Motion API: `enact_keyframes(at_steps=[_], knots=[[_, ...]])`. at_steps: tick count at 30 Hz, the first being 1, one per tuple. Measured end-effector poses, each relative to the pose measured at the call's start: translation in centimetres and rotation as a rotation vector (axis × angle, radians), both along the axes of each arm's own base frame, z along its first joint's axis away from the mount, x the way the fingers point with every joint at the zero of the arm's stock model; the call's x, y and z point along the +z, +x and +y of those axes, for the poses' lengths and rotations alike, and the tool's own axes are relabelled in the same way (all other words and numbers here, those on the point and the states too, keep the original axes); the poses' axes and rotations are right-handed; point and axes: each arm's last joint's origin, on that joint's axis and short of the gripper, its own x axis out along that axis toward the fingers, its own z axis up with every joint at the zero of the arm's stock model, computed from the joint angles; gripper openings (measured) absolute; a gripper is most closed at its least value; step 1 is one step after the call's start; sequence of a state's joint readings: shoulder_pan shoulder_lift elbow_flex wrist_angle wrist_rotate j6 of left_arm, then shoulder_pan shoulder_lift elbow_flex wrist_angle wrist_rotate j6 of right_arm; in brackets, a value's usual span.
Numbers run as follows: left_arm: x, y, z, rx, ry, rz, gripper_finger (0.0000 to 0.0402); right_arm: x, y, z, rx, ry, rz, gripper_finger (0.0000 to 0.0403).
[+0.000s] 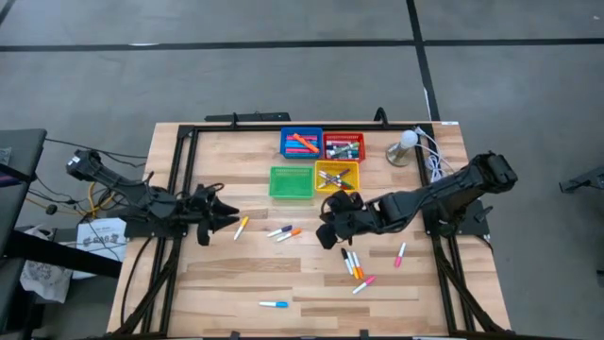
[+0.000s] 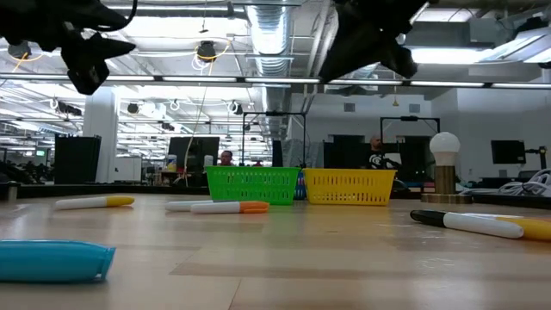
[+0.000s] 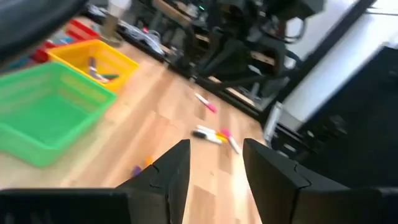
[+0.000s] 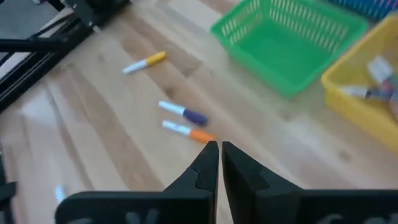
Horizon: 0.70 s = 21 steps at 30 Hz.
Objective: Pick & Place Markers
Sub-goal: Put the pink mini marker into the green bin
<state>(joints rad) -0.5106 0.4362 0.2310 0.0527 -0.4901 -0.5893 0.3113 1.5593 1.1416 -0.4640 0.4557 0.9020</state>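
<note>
Orange-capped marker lies just beyond right gripper.

Even, bright overhead light falls on the pale wooden counter in the high view, with only short, soft shadows under the arms. In the low view, ceiling strip lights glare white and turn both arms into dark silhouettes; the nearest blue marker is out of focus. Both wrist views are smeared with blur, the green tray and the scattered markers soft-edged. A white wall at the left wrist view's edge is overexposed.
</note>
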Motion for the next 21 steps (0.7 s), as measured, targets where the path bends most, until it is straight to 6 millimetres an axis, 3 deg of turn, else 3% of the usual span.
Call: enact_keyframes(at_steps=[5, 10, 21], knots=[[0.0, 0.0, -0.1, -0.041, -0.030, 0.000, 0.0147, -0.7, -1.1, 0.6, -0.064, 0.111, 0.094, 0.0021], [0.1, 0.0, -0.2, -0.047, -0.034, -0.004, 0.0147, -1.8, -3.5, 1.3, -0.210, 0.222, 0.297, 0.0030], [0.2, 0.1, -0.3, -0.090, -0.068, -0.005, 0.0147, -2.4, -8.7, 4.6, -0.474, 0.261, 0.535, 0.0027]])
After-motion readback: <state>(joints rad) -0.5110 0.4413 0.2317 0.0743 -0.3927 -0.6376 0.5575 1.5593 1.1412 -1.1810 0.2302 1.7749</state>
